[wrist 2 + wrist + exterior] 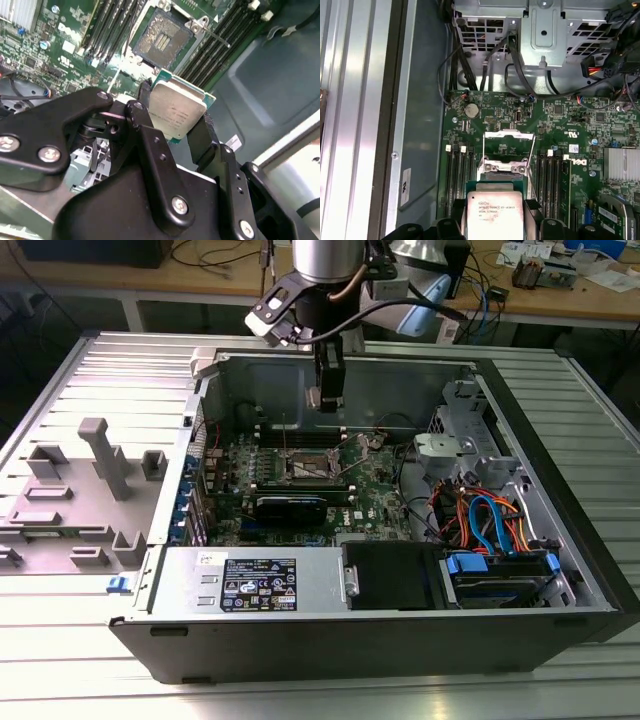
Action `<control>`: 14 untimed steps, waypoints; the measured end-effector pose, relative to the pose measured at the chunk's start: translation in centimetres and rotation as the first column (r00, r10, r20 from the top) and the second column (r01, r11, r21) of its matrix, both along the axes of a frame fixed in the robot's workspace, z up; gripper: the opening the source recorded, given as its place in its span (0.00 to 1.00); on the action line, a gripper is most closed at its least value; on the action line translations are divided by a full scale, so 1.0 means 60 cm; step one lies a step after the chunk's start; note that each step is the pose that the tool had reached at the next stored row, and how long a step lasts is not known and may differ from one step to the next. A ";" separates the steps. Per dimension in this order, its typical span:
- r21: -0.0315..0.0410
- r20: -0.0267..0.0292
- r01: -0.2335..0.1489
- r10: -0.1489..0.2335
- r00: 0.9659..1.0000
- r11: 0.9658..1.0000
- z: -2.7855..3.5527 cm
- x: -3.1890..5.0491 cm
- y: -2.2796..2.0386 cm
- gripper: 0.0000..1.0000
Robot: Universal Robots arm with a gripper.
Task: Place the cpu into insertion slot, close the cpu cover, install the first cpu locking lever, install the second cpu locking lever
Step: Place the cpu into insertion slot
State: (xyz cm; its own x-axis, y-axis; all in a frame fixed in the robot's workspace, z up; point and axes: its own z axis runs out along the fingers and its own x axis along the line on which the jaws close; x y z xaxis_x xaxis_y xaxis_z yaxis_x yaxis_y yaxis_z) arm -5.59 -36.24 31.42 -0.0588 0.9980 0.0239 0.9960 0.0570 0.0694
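Note:
My gripper is shut on the cpu, a flat square chip with a silver-grey top and green edge, held by two opposite sides between black fingers. In the first wrist view the cpu hangs just short of the raised cpu cover, a thin silvery frame standing open. The insertion slot lies uncovered with its dark contact field showing, a thin lever swung out beside it. In the exterior view the gripper hovers inside the open computer case, above and slightly behind the insertion slot.
Memory slots flank the socket on both sides. A long black card lies in front of it, with a power supply nearer still. A drive cage and orange and blue cables fill the exterior view's right. A grey fixture stands outside the case.

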 end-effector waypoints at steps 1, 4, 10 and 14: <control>0.000 0.000 0.000 0.000 1.000 1.000 -0.007 -0.002 -0.0008 0.54; 0.000 0.000 -0.001 0.001 1.000 1.000 -0.025 -0.002 -0.0021 0.54; 0.001 0.000 -0.001 0.001 1.000 1.000 -0.033 -0.003 -0.0024 0.54; 0.003 -0.002 -0.001 0.001 1.000 1.000 -0.033 -0.003 -0.0024 0.54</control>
